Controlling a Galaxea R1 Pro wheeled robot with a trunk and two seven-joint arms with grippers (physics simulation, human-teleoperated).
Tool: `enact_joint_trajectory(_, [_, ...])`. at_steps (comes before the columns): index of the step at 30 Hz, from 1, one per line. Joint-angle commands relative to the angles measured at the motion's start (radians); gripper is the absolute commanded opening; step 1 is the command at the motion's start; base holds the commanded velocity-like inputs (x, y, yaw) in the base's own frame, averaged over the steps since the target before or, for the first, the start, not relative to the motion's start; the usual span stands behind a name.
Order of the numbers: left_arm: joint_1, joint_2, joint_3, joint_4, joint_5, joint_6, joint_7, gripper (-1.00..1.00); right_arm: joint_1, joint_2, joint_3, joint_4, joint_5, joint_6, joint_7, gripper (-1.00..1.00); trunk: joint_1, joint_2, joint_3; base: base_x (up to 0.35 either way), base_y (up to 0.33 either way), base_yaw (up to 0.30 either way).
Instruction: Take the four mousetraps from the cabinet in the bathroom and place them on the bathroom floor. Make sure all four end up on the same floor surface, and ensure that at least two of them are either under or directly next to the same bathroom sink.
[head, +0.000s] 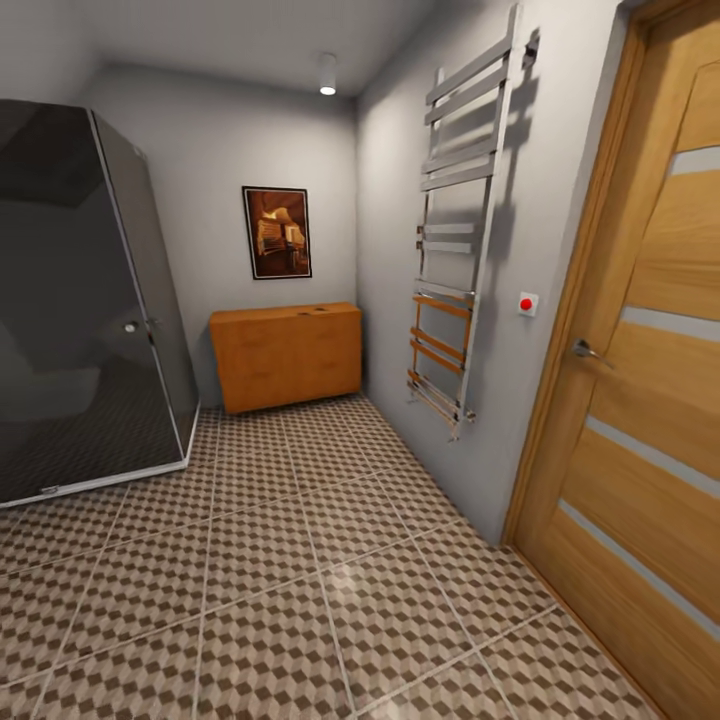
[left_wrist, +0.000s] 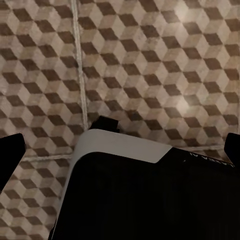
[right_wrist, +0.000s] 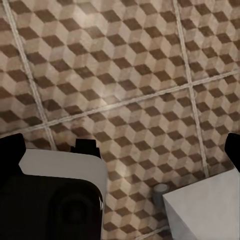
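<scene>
Starting at the fingers: in the left wrist view the left gripper (left_wrist: 120, 145) has its 2 dark fingertips (left_wrist: 11, 152) sitting way out at opposite sides of the frame, so it's spread wide with nothing between them, just floor (left_wrist: 150, 60) below. Same deal on the right gripper (right_wrist: 120, 150): both tips (right_wrist: 10, 147) far apart, nothing held, pointing down at the cube-pattern tiles and their pale grout lines. Both wrist views also catch part of the robot's own body, a black block with a white rounded top (left_wrist: 120, 150), and the right one has a white box corner (right_wrist: 205, 205) with a small grey wheel-like bit (right_wrist: 161, 189) beside it.

Out in the head view, the cabinet (head: 286, 355) is the orange-brown chest standing against the far wall, in the right corner of the room, drawers all shut as far as I can tell. There are a couple of small tan things on its top near the right end (head: 318, 311), too tiny to say if they're mousetraps. A framed picture (head: 277, 232) hangs above it. A dark glass shower cabin (head: 85, 310) fills the left side, a chrome towel rail (head: 460, 230) runs up the right wall, then a small switch with a red dot (head: 527, 304), and a wooden door (head: 650, 400) with a metal handle at the right edge. A ceiling light (head: 327, 75) is on.
</scene>
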Motion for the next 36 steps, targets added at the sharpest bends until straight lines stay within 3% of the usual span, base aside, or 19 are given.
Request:
enact_joint_trajectory(1, [-0.001, 0.000, -0.008, 0.001, 0.007, -0.003, 0.004, 1.00, -0.001, 0.000, 0.005, 0.003, 0.009, -0.003, -0.006, 1.00, 0.000, -0.001, -0.001, 0.000, 0.000, 0.281])
enact_joint_trajectory(36, [-0.001, 0.000, -0.008, 0.001, 0.007, -0.002, 0.004, 1.00, -0.001, 0.001, 0.005, 0.003, 0.009, -0.004, -0.006, 1.00, 0.000, -0.001, -0.001, 0.000, 0.000, 0.281])
